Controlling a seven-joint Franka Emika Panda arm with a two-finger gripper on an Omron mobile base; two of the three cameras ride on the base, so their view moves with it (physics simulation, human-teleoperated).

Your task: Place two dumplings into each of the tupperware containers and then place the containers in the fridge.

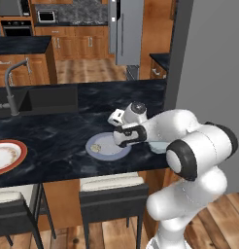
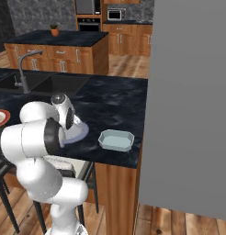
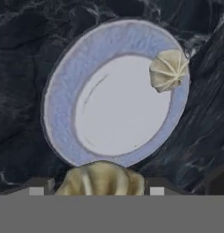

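- The fridge point(image 2: 188, 105) stood big and grey at the back of the kitchen, beyond the dark counter point(image 1: 58, 131).
- You had a round plate point(image 3: 63, 95) under the hand, with one dumpling point(image 3: 168, 70) on its rim.
- A container point(image 2: 116, 140) sat near the counter's edge.
- Your gripper point(image 3: 101, 189) was holding another dumpling point(image 3: 101, 179) between its two tips, over the round plate's edge.
- Dumplings looked light, soft and lumpy. You would do best to pinch one gently across its middle.
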